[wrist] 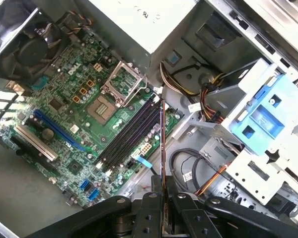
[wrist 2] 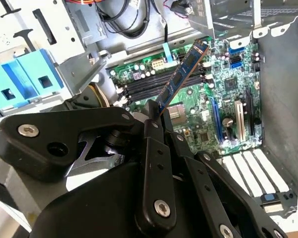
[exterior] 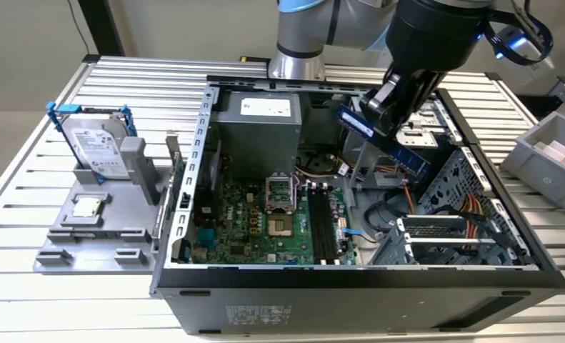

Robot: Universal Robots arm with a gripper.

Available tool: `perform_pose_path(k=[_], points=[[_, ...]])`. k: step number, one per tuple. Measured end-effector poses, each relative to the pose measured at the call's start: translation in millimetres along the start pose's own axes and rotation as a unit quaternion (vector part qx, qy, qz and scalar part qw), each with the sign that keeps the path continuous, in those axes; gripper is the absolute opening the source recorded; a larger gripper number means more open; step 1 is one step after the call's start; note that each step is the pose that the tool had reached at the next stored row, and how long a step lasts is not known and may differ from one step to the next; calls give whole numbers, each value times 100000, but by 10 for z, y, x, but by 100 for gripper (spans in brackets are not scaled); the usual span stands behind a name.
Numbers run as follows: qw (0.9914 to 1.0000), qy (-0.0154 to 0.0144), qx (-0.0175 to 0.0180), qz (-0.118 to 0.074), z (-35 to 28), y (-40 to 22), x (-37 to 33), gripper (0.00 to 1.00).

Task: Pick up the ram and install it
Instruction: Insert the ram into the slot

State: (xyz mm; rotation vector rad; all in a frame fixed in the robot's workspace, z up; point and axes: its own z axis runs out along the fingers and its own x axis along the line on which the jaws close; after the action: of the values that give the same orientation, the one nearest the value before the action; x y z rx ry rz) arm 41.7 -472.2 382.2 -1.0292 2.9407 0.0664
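We find the black, link-fingered gripper [exterior: 389,107] pressed together near the middle of the ram [exterior: 389,143], a thin, flat, narrow blue-green circuit-board stick. The rest of the stick juts free on either side of the fingertips. The second wrist view shows the gripper [wrist 2: 154,116] with the ram [wrist 2: 181,77] turned broadside. In the first wrist view the gripper [wrist: 163,196] holds the ram [wrist: 162,144] edge-on, a dark sliver.

We judge the stick to be very light and stiff, but brittle. Its faces carry small chips, and its contact edge should not be squeezed or scraped. The short ends or bare board margins look like the safest places to take hold. With the pinch near the middle only, we think the smooth board could pivot if nudged (a small slip would matter at a narrow slot).

In the exterior view the ram hangs tilted in the air, in the upper right of the frame, over the open grey metal computer case [exterior: 358,277]. It is well apart from the long black memory slots [exterior: 325,229] on the green motherboard [exterior: 248,221], which lie lower, near the frame's centre. It is not seated. The case stands on the slatted aluminium table [exterior: 16,314].
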Motion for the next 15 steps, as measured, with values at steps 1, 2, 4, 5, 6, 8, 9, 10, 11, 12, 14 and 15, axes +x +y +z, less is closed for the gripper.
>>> perform_pose_path(k=[1, 2, 4, 5, 6, 8, 9, 10, 11, 12, 14, 15], points=[[99999, -12, 15, 365, 0, 0, 0, 0], [99997, -27, 29, 772, 1, 0, 0, 0], [99988, -40, 66, 1540, 0, 0, 0, 0], [99981, -56, 81, 1934, 1, 0, 0, 0], [99973, -72, 90, 2312, 2, 0, 0, 0], [99953, -95, 120, 3078, 2, 0, 0, 0], [99939, -108, 133, 3474, 2, 0, 0, 0], [99925, -122, 146, 3857, 3, 0, 0, 0], [99910, -132, 162, 4229, 3, 0, 0, 0], [99893, -147, 178, 4619, 3, 0, 0, 0], [99853, -172, 208, 5418, 4, 0, 0, 0], [99831, -187, 219, 5802, 4, 0, 0, 0]])
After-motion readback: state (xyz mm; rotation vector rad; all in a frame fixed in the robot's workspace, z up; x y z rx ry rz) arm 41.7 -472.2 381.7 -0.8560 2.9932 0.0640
